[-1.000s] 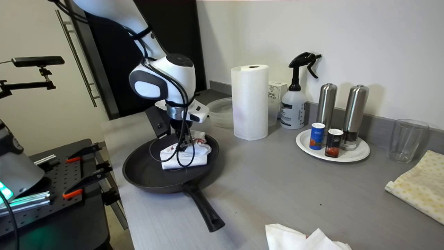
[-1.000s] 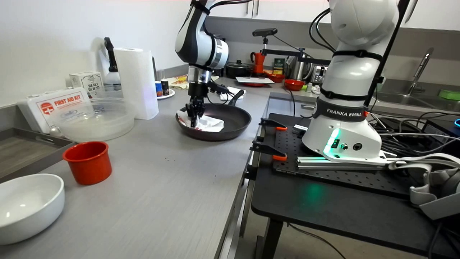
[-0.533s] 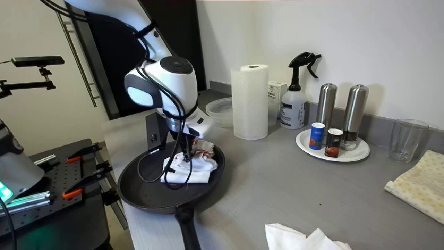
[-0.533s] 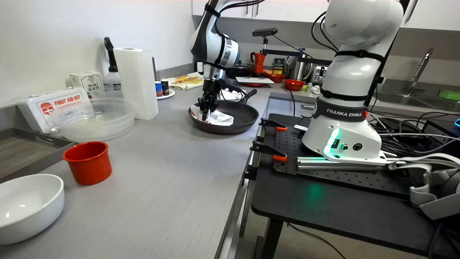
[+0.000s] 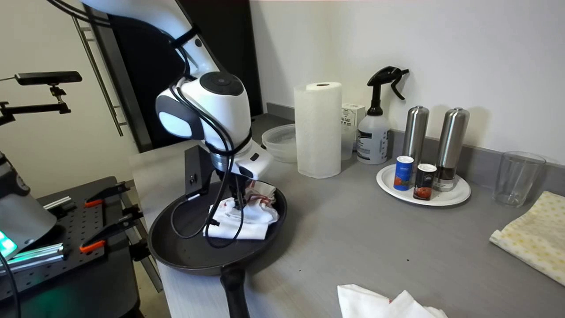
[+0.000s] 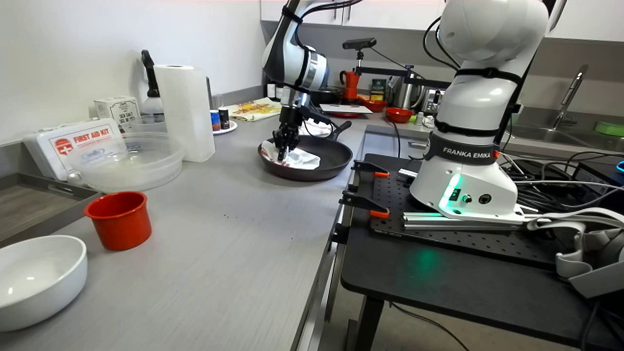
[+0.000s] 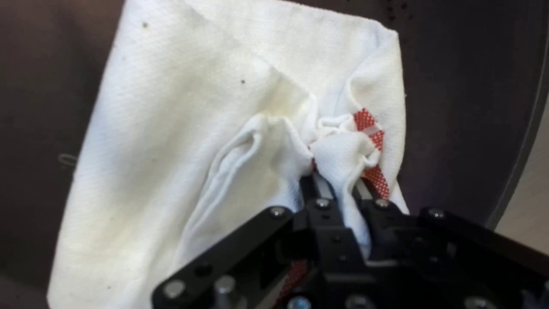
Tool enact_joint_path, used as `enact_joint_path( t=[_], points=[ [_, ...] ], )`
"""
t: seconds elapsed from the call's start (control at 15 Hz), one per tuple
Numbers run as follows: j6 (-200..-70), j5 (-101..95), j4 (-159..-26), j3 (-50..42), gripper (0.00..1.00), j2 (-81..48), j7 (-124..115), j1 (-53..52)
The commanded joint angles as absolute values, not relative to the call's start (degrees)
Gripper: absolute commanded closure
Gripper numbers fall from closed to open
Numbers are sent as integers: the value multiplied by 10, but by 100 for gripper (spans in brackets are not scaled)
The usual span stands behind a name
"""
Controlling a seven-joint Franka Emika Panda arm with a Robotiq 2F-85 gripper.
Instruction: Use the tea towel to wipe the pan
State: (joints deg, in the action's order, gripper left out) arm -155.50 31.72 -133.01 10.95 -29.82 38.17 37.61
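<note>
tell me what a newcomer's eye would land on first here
Probably the claw pinching a white tea towel inside the dark pan, near the edge of the counter. Then, in an exterior view, the red cup beside the white bowl at left, and the green light glowing on the robot's base at right.

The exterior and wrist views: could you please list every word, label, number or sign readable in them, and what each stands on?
"FIRST AID KIT", beside a red emblem: white case.
"FRANKA EMIKA": black band on the robot base.
"SEA SALT": white carton; the line below is too blurred.
Print too small or blurred to read: spray bottle, blue canister, black canister, dark green box.
Wrist view: no text.
</note>
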Motion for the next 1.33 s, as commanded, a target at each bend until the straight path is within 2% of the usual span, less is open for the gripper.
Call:
enact_joint_path(
  t=[0.0, 0.67, 1.27],
  points=[
    [-1593, 339, -1354, 96, 97, -291, 398, 392],
    [-1643, 340, -1391, 77, 97, -263, 375, 434],
    [-1649, 336, -1424, 183, 97, -259, 415, 411]
  ],
)
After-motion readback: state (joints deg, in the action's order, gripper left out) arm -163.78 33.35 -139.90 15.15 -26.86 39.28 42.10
